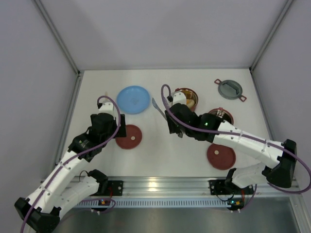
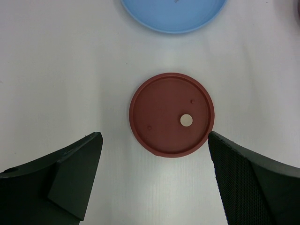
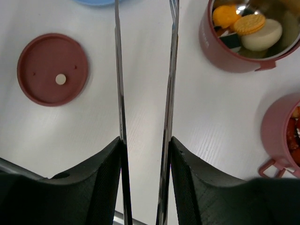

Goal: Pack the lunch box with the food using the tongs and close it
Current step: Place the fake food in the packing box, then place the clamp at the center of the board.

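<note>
My right gripper [image 3: 146,140] is shut on the silver tongs [image 3: 118,70], pressing on both slim arms, which run parallel away from the fingers. From above, the tongs [image 1: 158,108] point up-left from the right gripper [image 1: 176,124], their tips between the blue plate and a dark-red lunch box bowl [image 1: 186,98]. That bowl [image 3: 220,54] holds food: an orange piece [image 3: 225,15], a brown cracker [image 3: 249,23] and a cream-white piece [image 3: 265,37]. A second bowl [image 3: 276,131] shows reddish food at its rim. My left gripper [image 2: 154,136] hangs open over a dark-red lid [image 2: 164,117].
A light-blue plate [image 1: 133,99] lies at the back left. The grey two-eared cover [image 1: 230,89] sits at the back right. A second dark-red lid [image 1: 221,156] lies near the front right, by my right arm. The second bowl [image 1: 221,116] is partly behind that arm.
</note>
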Robot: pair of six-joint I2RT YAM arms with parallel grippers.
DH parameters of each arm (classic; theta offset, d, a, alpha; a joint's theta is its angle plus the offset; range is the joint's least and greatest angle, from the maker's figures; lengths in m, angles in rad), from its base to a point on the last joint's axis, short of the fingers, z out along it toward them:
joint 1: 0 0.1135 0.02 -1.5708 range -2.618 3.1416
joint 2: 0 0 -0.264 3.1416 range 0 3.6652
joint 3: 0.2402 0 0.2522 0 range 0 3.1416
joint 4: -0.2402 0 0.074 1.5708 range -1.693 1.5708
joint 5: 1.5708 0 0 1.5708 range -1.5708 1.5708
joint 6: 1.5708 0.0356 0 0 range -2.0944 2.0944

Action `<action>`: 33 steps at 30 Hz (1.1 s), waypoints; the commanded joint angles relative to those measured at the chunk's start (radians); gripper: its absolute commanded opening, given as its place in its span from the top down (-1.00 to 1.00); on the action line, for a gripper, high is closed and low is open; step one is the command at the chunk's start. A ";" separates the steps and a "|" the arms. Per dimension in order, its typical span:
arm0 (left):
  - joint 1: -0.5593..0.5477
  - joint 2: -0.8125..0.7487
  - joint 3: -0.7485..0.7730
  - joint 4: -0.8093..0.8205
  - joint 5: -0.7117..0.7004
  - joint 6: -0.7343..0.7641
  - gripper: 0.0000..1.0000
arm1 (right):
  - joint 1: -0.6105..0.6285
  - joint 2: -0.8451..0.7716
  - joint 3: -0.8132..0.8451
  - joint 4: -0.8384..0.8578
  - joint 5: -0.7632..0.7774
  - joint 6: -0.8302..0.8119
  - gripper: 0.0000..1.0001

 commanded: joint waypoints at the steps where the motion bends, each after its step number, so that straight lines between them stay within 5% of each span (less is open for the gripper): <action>1: -0.005 -0.004 0.007 0.009 -0.017 0.005 -0.98 | 0.053 -0.030 -0.109 0.100 0.021 0.071 0.16; 7: -0.005 -0.001 0.007 0.009 -0.016 0.005 -0.98 | 0.144 -0.042 -0.290 0.243 -0.005 0.143 0.16; 33: -0.005 -0.001 0.006 0.010 -0.016 0.005 -0.98 | 0.244 0.128 -0.413 0.348 0.039 0.249 -0.02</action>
